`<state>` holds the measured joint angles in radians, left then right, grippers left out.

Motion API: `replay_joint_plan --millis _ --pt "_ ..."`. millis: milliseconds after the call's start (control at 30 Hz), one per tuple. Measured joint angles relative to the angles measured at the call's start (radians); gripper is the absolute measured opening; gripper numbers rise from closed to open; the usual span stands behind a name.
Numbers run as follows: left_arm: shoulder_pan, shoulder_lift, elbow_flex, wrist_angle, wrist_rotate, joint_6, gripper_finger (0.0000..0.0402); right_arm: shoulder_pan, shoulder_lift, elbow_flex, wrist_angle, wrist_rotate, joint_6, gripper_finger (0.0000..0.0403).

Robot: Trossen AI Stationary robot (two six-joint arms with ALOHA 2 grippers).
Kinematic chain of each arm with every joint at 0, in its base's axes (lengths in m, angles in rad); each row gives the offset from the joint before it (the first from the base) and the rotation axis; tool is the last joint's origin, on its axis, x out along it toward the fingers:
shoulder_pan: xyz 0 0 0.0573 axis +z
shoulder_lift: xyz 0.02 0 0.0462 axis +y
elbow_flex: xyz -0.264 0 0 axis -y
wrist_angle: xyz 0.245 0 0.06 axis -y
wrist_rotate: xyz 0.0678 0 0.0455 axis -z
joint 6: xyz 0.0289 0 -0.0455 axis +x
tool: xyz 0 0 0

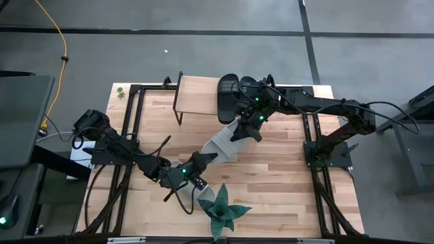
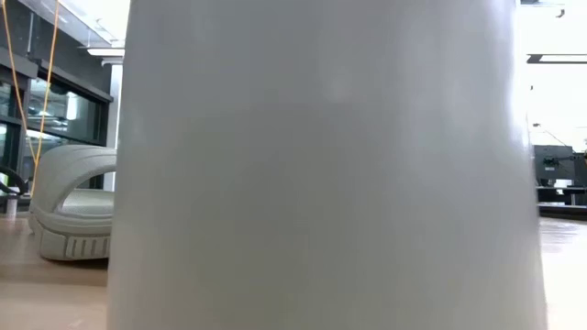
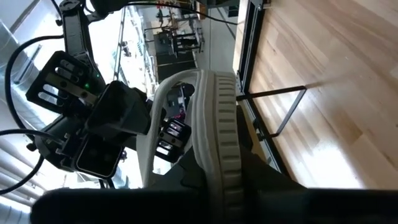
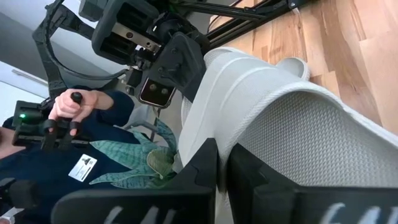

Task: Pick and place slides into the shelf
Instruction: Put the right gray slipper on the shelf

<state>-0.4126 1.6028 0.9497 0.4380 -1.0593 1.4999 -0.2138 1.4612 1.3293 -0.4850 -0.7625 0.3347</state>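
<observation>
A pale grey slide [image 1: 220, 144] spans between my two grippers at mid-table. My left gripper [image 1: 201, 161] is shut on its near-left end and my right gripper [image 1: 245, 130] against its far-right end. In the left wrist view the slide [image 3: 214, 124] shows edge-on, with its ribbed sole toward the table and its strap away from it. The shelf [image 1: 195, 95] stands at the far edge. A black slide [image 1: 228, 99] lies on the shelf's right end, and another dark one [image 1: 248, 84] is partly hidden under the right arm. In the low view a grey slide [image 2: 69, 211] rests on its sole. My left gripper holds the grey slide by its toe end [image 3: 217, 180], just ahead of the strap, coming level from the table's near-left, along the slide. Its dark fingers [image 3: 273, 183] cover the contact. My right gripper is shut against the heel end [image 4: 267, 143]. It comes from the far-right, slanting down along the slide. The sole is clear of the table.
A green spiky plant [image 1: 220, 211] stands at the near edge, just near of the left gripper. A broad pale object [image 2: 321, 165] right in front of the low camera fills most of that view. A person's hand [image 4: 65, 107] on a controller shows beyond the table.
</observation>
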Motion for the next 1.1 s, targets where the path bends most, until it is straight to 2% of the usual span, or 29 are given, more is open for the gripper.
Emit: replay_joint_plan --millis 200,467,600,1100 --pt "0.000 0.000 0.000 0.000 -0.013 -0.031 0.0020 -0.002 0.000 0.000 0.002 0.010 -0.002 0.0032" --pt "0.000 0.000 0.000 -0.001 -0.036 -0.042 0.0020 -0.002 0.000 0.000 -0.004 0.051 -0.007 0.0111" --pt "0.000 0.000 0.000 -0.002 -0.056 -0.048 0.0020 -0.017 0.000 0.000 -0.004 0.066 -0.026 0.0138" --pt "-0.008 -0.001 0.002 -0.050 -0.116 -0.154 0.0020 -0.160 -0.016 0.000 -0.068 0.086 -0.079 0.0147"
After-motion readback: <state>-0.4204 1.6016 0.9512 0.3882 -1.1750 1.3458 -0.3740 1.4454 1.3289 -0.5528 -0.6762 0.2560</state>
